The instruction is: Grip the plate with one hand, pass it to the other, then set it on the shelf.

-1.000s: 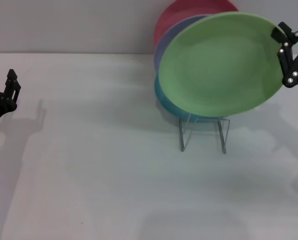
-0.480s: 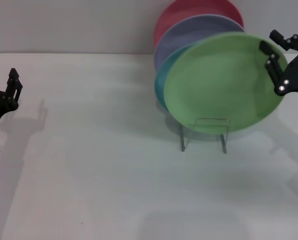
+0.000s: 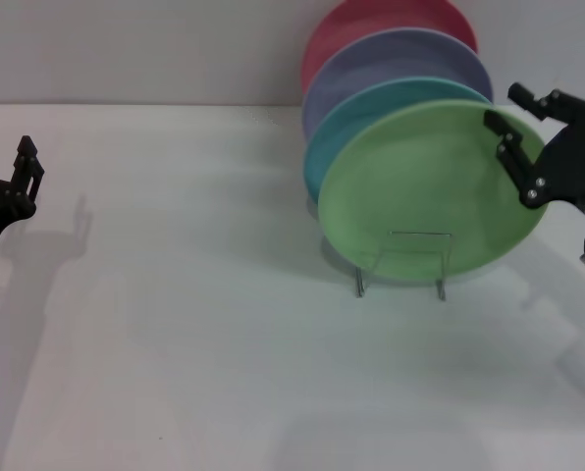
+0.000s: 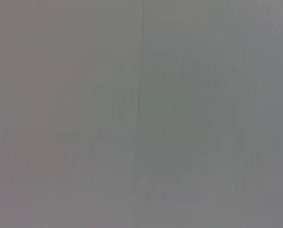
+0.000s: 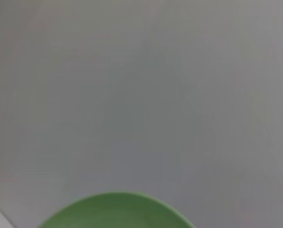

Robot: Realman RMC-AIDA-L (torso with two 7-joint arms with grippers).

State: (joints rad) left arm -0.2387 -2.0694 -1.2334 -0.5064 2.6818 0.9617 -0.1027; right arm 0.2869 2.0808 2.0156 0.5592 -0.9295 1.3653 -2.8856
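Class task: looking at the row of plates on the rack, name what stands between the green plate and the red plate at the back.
In the head view, two plates stand between the green plate and the red plate: the turquoise plate, then the lavender plate behind it.

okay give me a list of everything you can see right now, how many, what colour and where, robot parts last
Light-green plate: one, frontmost in the wire rack, tilted, right end effector on its right rim.
Turquoise plate: one, directly behind the green.
Lavender plate: one, behind the turquoise.
Pink-red plate: one, rearmost.
Wire rack: one, silver, on the table right of centre.
Table: one, white.
Right end effector: black, opening at the green plate's rim.
Left end effector: black, at the table's left edge, away from everything.
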